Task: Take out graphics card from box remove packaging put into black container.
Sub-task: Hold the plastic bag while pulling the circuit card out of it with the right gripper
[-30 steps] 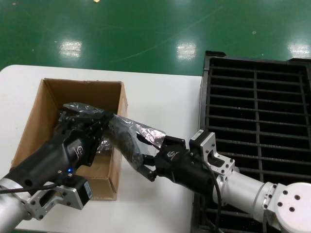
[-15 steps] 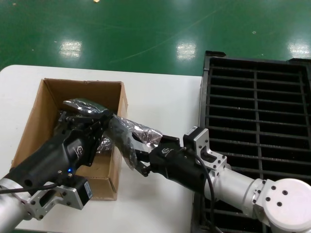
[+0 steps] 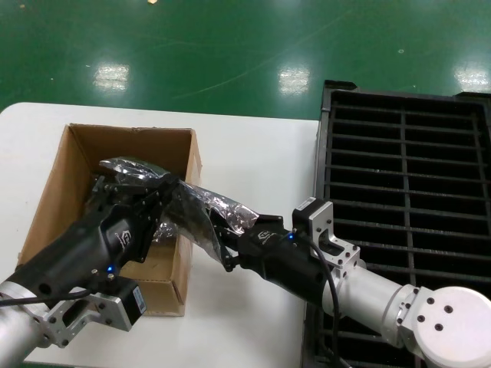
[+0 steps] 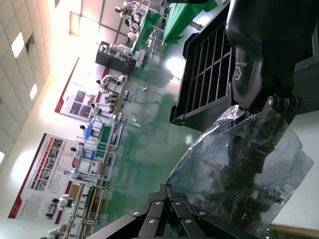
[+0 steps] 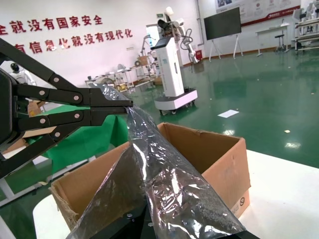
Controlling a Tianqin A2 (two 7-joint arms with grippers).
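The brown box [image 3: 54, 192] stands on the white table at the left. My left gripper [image 3: 170, 186] [image 4: 169, 190] hovers over the box's right wall, shut on the top edge of the packaging [image 3: 222, 208] [image 4: 249, 164] [image 5: 169, 189], a crinkly translucent bag. The bag slants down to the right, out over the box wall. A dark shape seen through it is my right gripper [image 4: 234, 174]. My right gripper [image 3: 222, 247] is nearly shut, its fingers closing on the bag's lower end; the bag drapes over them in the right wrist view. The black container [image 3: 406, 192] lies at the right.
More shiny bags [image 3: 165, 228] lie inside the box under my left gripper. The right forearm [image 3: 360, 287] crosses the container's near left corner. Bare white table [image 3: 253, 153] lies between box and container. Green floor lies beyond the table's far edge.
My right gripper has moved left, from just clear of the bag's lower end to around it. The left gripper and the bag's top have held still.
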